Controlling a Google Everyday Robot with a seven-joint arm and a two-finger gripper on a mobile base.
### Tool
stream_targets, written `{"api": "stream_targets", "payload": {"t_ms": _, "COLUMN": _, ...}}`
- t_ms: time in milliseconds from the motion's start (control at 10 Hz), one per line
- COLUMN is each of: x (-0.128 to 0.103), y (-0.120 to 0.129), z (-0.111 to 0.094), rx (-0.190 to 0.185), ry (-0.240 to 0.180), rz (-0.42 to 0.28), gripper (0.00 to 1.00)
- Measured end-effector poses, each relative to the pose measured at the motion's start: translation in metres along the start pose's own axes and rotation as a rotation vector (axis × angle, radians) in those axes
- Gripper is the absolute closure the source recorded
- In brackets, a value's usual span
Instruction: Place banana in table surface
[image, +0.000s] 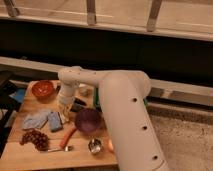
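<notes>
The banana (63, 115) is a slim pale yellow-cream fruit lying on the wooden table surface (20, 156), between a blue sponge and a purple bowl. My gripper (64, 107) points down at a slant from the white wrist (70, 82) and is just above the banana's upper end. Its fingers are shut above the banana, which still rests low at the tabletop. The fingers hide part of the banana.
An orange bowl (42, 89) stands at the back left. A blue cloth (35, 120), a blue sponge (54, 121), grapes (34, 138), an orange-red stick (68, 136), a spoon (64, 148), a purple bowl (88, 120), a metal cup (94, 146) and a round fruit (110, 145) crowd the front. My arm hides the green tray (97, 102).
</notes>
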Motion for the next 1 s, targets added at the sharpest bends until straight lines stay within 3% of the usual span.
{"api": "stream_targets", "payload": {"t_ms": 400, "x": 0.007, "y": 0.031, "z": -0.065, "rx": 0.023, "ry": -0.129, "rz": -0.075, "gripper": 1.0}}
{"api": "stream_targets", "payload": {"t_ms": 600, "x": 0.01, "y": 0.046, "z": -0.086, "rx": 0.044, "ry": -0.179, "rz": -0.111, "gripper": 1.0}}
{"api": "stream_targets", "payload": {"t_ms": 800, "x": 0.011, "y": 0.047, "z": -0.091, "rx": 0.052, "ry": -0.183, "rz": -0.111, "gripper": 1.0}}
{"api": "stream_targets", "payload": {"t_ms": 1000, "x": 0.01, "y": 0.038, "z": -0.077, "rx": 0.051, "ry": -0.163, "rz": -0.096, "gripper": 1.0}}
